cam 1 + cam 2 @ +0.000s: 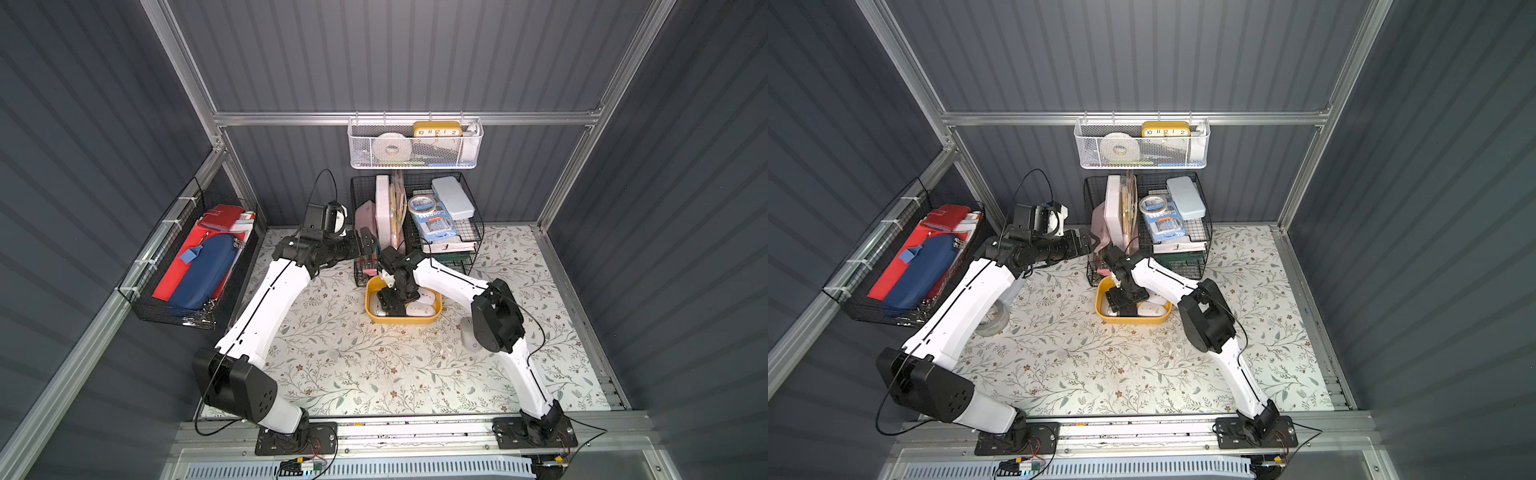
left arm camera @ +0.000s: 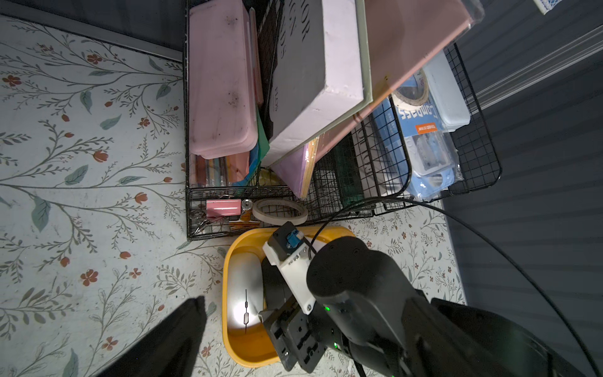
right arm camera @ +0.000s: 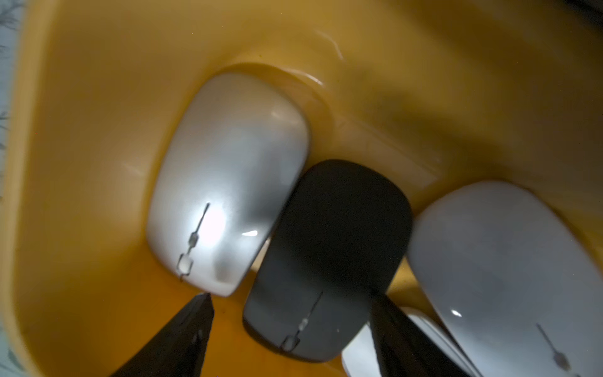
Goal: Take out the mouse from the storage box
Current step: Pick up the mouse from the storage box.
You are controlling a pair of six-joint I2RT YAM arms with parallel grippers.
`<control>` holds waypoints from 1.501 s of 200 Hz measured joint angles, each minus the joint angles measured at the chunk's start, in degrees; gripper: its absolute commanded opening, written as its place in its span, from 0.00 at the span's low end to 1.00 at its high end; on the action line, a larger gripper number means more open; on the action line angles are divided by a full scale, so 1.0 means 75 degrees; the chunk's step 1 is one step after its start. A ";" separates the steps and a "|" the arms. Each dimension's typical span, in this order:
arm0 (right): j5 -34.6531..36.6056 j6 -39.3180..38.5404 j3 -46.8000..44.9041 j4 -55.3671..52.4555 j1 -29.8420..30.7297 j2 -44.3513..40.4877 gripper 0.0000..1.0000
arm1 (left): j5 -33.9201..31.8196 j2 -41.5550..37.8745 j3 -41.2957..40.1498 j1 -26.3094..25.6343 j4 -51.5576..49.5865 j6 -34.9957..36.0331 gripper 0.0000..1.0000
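The mustard-yellow storage box (image 1: 399,321) (image 1: 1129,321) (image 2: 226,293) (image 3: 98,130) sits on the floral table in front of the black wire baskets. Inside it lie a silver mouse (image 3: 228,169) (image 2: 244,287), a black mouse (image 3: 332,235) and a pale grey mouse (image 3: 496,261) (image 1: 420,309). My right gripper (image 3: 290,295) (image 1: 390,305) (image 1: 1123,307) reaches down into the box, open, with its fingers on either side of the black mouse's front end. One finger shows a gap beside the mouse. My left gripper (image 1: 368,241) (image 1: 1090,241) hovers open and empty beside the wire basket.
Black wire baskets (image 1: 415,216) full of stationery stand right behind the box. A white mesh basket (image 1: 415,143) hangs on the back wall, another black basket (image 1: 187,257) on the left wall. A grey mouse (image 1: 469,336) lies on the table by my right elbow. A tape roll (image 1: 994,320) sits behind my left arm.
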 measured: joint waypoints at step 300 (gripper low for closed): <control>0.1912 0.0653 -0.0338 -0.0032 0.0259 -0.0490 0.50 | -0.0137 -0.0114 -0.0009 0.0000 -0.0006 0.0172 0.99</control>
